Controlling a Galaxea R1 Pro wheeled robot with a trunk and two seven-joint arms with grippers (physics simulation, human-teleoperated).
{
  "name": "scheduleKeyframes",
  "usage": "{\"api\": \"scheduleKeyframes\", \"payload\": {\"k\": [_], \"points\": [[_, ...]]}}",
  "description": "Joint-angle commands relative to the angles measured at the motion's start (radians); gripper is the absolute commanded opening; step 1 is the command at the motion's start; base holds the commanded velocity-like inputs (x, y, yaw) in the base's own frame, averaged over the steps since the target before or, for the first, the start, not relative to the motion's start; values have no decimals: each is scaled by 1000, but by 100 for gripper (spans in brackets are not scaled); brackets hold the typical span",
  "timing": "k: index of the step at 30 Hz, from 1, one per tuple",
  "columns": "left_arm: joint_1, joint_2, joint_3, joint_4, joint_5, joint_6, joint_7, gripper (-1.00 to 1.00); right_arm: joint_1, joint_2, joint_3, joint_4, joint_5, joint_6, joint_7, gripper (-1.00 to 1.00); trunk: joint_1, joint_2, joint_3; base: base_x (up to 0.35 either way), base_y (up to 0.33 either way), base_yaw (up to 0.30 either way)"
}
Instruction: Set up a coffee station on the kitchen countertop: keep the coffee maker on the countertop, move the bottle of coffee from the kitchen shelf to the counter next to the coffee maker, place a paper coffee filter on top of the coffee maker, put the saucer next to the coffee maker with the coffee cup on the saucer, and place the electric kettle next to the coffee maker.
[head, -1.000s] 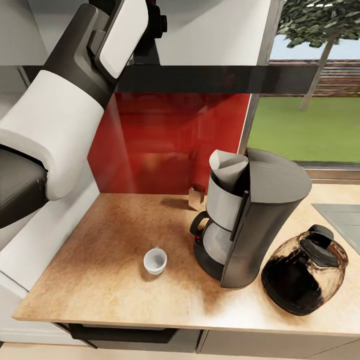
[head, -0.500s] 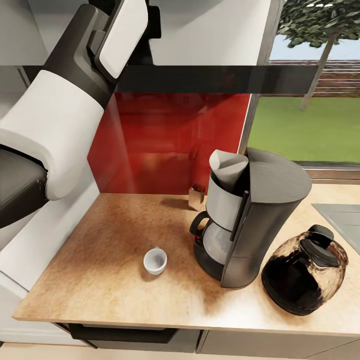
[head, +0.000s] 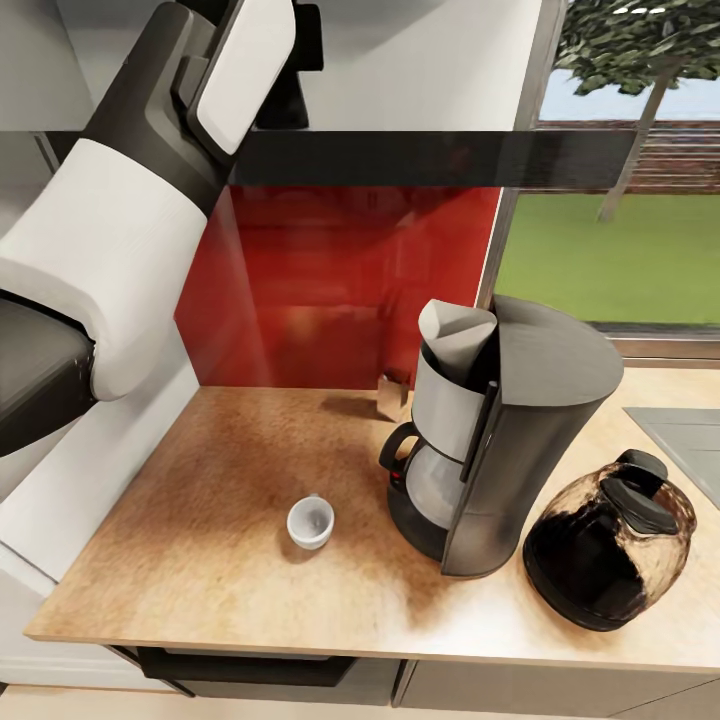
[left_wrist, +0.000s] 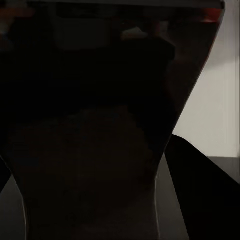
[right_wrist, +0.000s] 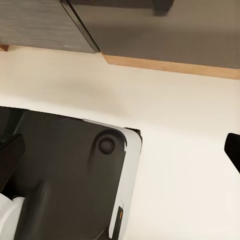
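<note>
The dark coffee maker (head: 510, 440) stands on the wooden countertop (head: 220, 560) with a paper coffee filter (head: 455, 335) poking up from its top. To its right stands a round glass electric kettle with a black lid. To its left, a small white coffee cup (head: 311, 522) rests directly on the wood. My left arm (head: 130, 230) is raised, and its gripper (head: 295, 60) reaches up by the upper cabinet. The left wrist view is nearly black, hiding the jaws. My right gripper (right_wrist: 120, 155) hangs open over the floor, its fingertip (right_wrist: 233, 148) at the edge.
A red backsplash (head: 340, 290) backs the counter, with a small brown object (head: 391, 396) at its foot behind the coffee maker. A window (head: 620, 200) and a sink edge (head: 685, 440) are at the right. The right wrist view shows my base (right_wrist: 70, 180) and cabinet fronts (right_wrist: 165, 30).
The dark wrist end of my left arm has shifted slightly at the top of the head view. Everything on the counter stays put.
</note>
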Motion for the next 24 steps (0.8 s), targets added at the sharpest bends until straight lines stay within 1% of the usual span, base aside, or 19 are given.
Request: {"api": "scheduleKeyframes", "payload": {"k": [1,3,4,11,24], "points": [[-1,0,-1,-1,8,2,8,-100,0,1,-8,-2,10,-3,4,100,0,-1,-1,0,0,0],[-1,0,21,-14,8,3,19,-100,0,1,-8,-2,10,-3,4,100,0,-1,-1,0,0,0],[-1,0,33,-50,7,5,31,-100,0,1,-8,-2,10,-3,4,100,0,-1,-1,0,0,0],[-1,0,41,-79,7,7,39,-100,0,1,-8,-2,10,-3,4,100,0,-1,-1,0,0,0],[-1,0,42,-78,7,7,40,-100,0,1,-8,-2,10,-3,4,100,0,-1,-1,-23,0,0]]}}
